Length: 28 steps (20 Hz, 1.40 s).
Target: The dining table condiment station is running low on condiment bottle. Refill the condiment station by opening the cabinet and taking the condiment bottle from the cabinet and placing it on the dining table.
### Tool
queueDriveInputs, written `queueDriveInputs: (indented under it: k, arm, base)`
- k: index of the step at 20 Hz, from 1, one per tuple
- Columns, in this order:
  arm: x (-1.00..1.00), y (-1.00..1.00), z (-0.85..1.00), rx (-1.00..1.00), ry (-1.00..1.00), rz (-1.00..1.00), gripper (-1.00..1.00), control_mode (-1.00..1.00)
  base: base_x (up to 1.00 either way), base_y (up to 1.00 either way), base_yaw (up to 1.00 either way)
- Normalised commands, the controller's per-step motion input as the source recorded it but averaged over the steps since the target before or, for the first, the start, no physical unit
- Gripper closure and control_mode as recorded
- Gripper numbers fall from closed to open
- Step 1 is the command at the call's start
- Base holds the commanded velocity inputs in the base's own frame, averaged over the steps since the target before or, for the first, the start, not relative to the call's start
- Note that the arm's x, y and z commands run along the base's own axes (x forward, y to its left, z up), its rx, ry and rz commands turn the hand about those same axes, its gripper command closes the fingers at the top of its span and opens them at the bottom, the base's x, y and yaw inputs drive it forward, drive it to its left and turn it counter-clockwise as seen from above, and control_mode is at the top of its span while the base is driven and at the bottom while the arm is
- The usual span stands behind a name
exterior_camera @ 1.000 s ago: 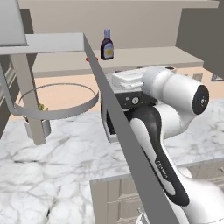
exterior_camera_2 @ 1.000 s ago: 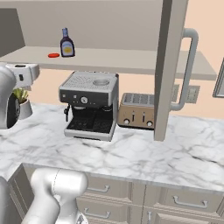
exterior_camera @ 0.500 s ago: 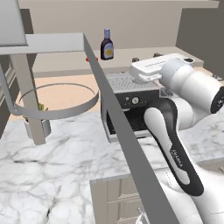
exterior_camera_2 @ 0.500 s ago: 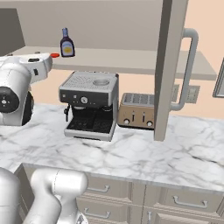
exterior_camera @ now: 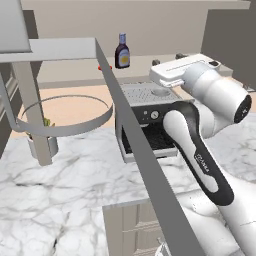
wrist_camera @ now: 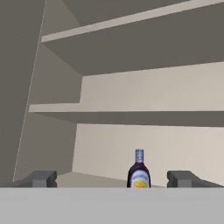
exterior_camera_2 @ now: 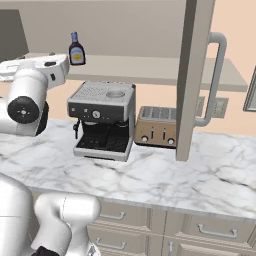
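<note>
Nearest the base runs a white-grey marble countertop (exterior_camera_2: 150, 175) over beige drawer units (exterior_camera_2: 210, 231) with silver pulls. On the marble stand a silver espresso machine (exterior_camera_2: 104, 120) and, just beside it on its right, a bronze four-slot toaster (exterior_camera_2: 156, 126); in the left base view a small planter (exterior_camera: 40, 142) sits at the far left of the counter. The wall behind is peach, with an outlet plate (exterior_camera_2: 220, 107) near the toaster.

Above the counter the beige cabinet (exterior_camera_2: 150, 70) is open: one panelled door (exterior_camera_2: 194, 80) swings out edge-on toward the camera, its long silver bar handle (exterior_camera_2: 216, 80) facing right. The lowest shelf holds the condiment bottle (exterior_camera_2: 76, 49), a dark bottle with a bluish neck and a pale yellow label, standing upright near the shelf's left end with a small red object (exterior_camera: 101, 67) beside it.

The gripper (wrist_camera: 111, 179) is level with that shelf, well short of the bottle, its fingers (wrist_camera: 41, 178) spread wide with nothing between them. In the hand view the bottle (wrist_camera: 139, 173) stands ahead between the tips, nearer the right one. Higher shelves (wrist_camera: 131, 111) lie bare above.
</note>
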Motion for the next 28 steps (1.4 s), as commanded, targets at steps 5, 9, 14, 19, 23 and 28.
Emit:
queueDriveInputs:
  k: [5,9,14,19,23,28]
  arm:
    - [0.44,-0.38,-0.06,0.0,0.18,0.0,-1.0,-1.0]
    - [0.49,-0.32,0.0,0.0,0.2,0.0,-1.0,-1.0]
    - [0.63,-0.05,0.0,0.0,0.15,0.0,-1.0,-1.0]
    - [0.61,0.0,0.0,0.0,0.03,0.0,-1.0,-1.0]
    - [0.57,0.04,-0.03,-0.03,-0.01,0.0,-1.0,-1.0]
    - [0.27,0.02,-0.13,-0.08,-0.08,-0.03,-1.0,-1.0]
  base:
    - [0.0,0.0,0.0]
    - [0.0,0.0,0.0]
    - [0.0,0.0,0.0]
    - [0.0,0.0,0.0]
    - [0.0,0.0,0.0]
    - [0.0,0.0,0.0]
